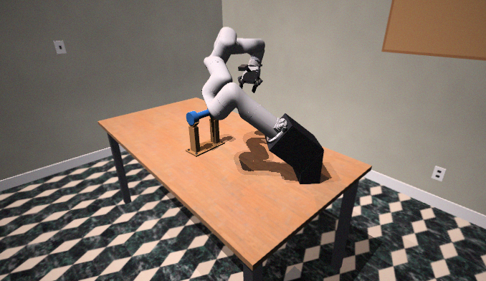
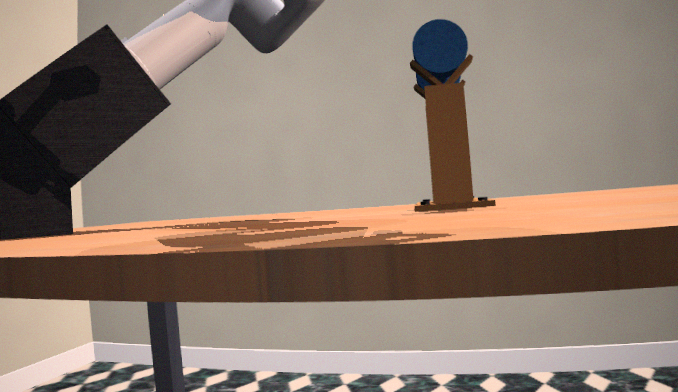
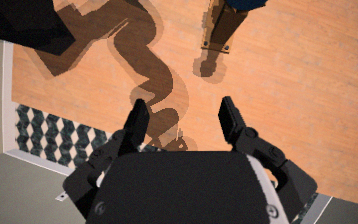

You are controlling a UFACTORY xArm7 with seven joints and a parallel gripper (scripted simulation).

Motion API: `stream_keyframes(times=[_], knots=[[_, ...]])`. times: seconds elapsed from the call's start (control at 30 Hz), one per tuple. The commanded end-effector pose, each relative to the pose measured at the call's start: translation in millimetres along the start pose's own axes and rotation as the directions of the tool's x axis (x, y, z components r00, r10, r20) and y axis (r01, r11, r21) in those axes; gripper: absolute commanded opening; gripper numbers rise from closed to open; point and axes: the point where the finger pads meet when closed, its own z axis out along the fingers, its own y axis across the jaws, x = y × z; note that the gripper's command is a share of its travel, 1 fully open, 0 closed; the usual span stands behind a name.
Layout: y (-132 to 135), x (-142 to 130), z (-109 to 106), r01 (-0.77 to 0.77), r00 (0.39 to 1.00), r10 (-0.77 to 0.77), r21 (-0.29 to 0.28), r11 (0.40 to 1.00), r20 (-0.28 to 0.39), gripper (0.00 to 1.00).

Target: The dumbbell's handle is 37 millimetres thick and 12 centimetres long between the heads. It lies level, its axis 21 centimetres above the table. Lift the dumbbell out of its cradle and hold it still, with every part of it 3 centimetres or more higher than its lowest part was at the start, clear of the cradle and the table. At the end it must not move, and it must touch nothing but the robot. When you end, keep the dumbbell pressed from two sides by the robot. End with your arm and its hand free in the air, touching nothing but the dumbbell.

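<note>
Jaws spread fully wide on my black two-fingered gripper, holding nothing, high over the orange wooden surface. Toward the top edge of the wrist view, right of centre, I see the brown wooden cradle; the blue round-headed dumbbell lies level in its forks, left of centre in the top view. I judge it rigid, smooth and fairly heavy, so I'd pinch mid-handle, between the posts, for balance.

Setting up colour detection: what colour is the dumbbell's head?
Blue; the exterior view shows the dumbbell best.
</note>
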Motion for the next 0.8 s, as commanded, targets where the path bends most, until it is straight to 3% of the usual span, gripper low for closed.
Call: stream_keyframes(times=[0.0, 0.6, 0.77], knots=[[0, 1, -2, 0.000, 1.000, 0.000, 0.000, 1.000, 0.005, 1.00], [0, 1, -2, -0.001, 1.000, 0.001, 0.000, 1.000, 0.006, 1.00], [21, 12, 0, -0.021, 0.998, 0.020, 0.014, 1.000, 0.053, 1.00]])
